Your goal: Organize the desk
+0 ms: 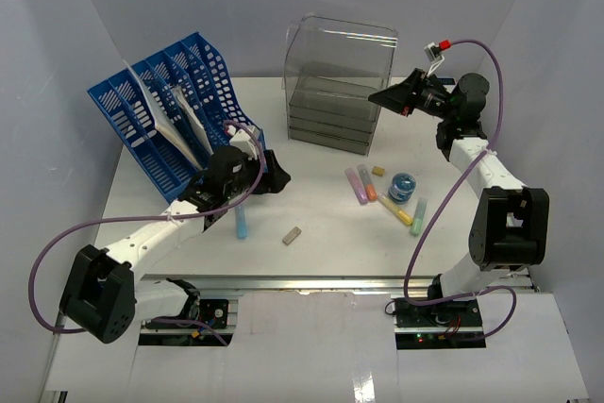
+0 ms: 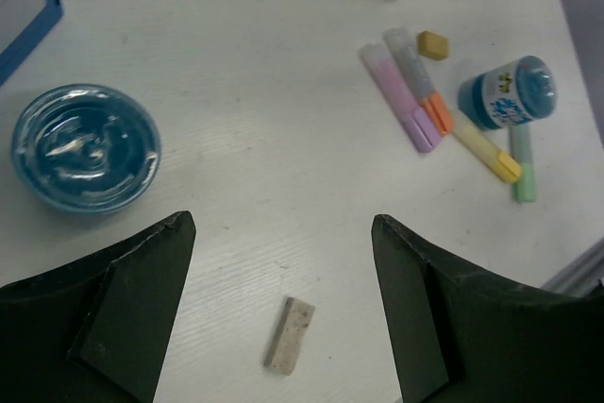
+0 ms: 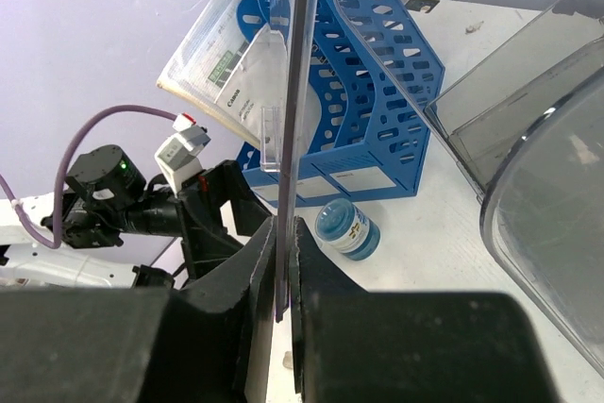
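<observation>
Left tool (image 2: pixel 280 233) agape, low over desk (image 2: pixel 264 129)

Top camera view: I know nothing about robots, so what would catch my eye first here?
The bright blue slotted file rack at the back left of the desk stands out first. Right of it, at the back centre, stands a clear drawer box; close by, the right tool is shut on a thin clear sheet. A cluster of pastel markers lies right of centre.
</observation>
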`<state>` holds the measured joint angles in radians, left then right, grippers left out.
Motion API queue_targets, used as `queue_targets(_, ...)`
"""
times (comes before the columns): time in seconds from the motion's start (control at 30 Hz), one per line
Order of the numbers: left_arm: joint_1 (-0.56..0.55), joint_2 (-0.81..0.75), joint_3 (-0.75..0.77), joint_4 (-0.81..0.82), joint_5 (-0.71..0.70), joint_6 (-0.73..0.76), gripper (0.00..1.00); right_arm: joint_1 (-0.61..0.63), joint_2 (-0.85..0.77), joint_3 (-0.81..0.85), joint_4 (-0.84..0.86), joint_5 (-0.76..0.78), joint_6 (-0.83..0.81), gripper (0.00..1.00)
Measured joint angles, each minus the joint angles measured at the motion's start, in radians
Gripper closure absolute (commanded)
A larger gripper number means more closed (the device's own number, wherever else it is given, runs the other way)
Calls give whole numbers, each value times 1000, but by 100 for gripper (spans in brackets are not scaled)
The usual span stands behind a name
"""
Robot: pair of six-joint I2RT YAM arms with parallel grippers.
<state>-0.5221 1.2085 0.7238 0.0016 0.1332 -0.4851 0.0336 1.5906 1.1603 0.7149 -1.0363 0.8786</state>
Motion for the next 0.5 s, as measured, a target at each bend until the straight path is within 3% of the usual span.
queue_targets(0.27, -40, 14, 1, -93, -193, 42, 9, -1, 0, 0, 2, 5, 5, 89)
queue_targets(0.5, -71, 120, 31, -124, -306, 52, 7, -1, 0, 0, 3, 5, 5, 89)
